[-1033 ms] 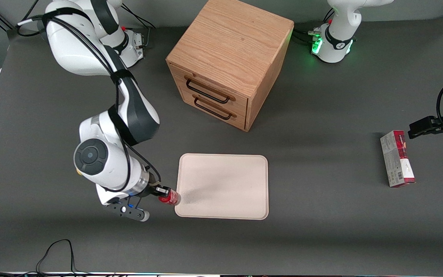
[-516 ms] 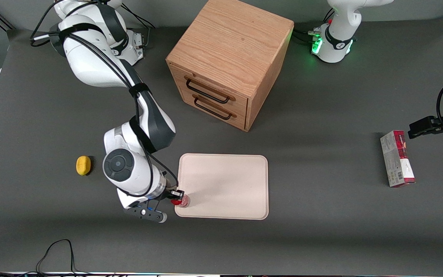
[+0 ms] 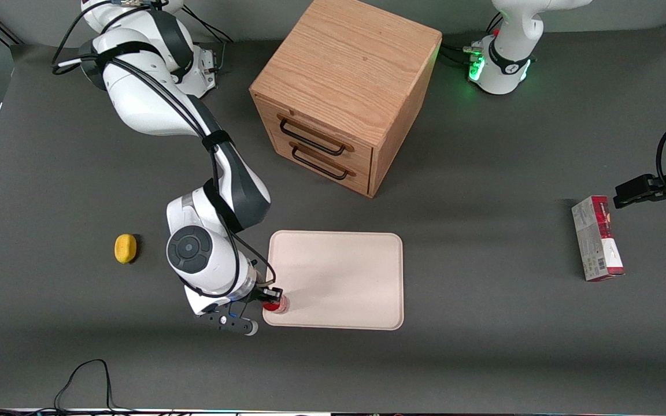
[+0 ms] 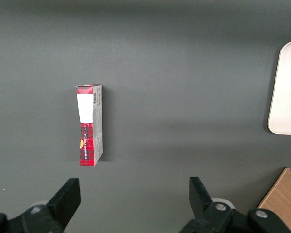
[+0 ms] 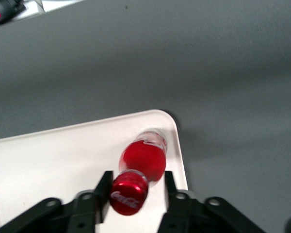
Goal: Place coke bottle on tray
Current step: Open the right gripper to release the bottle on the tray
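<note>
i see my gripper [image 3: 270, 296] [image 5: 136, 190] opening around the coke bottle [image 3: 277, 303] [image 5: 141, 165], over the tray [image 3: 344, 271] [image 5: 53, 155] corner nearest the yellow lump [image 3: 125, 248].

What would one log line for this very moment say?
step: placing | gripper: opening around coke bottle | bottle: over tray corner nearest working arm | release: under way

Front view looking steeply down from high, taking in whole table. Right wrist camera hanging close over tray [image 5: 63, 155] corner, looking down between gripper [image 5: 136, 194] fingers. Left wrist camera facing down on carton [image 4: 89, 125]. All three views sharing tray [image 3: 336, 280]; carton [image 3: 597, 238] showing in two.
</note>
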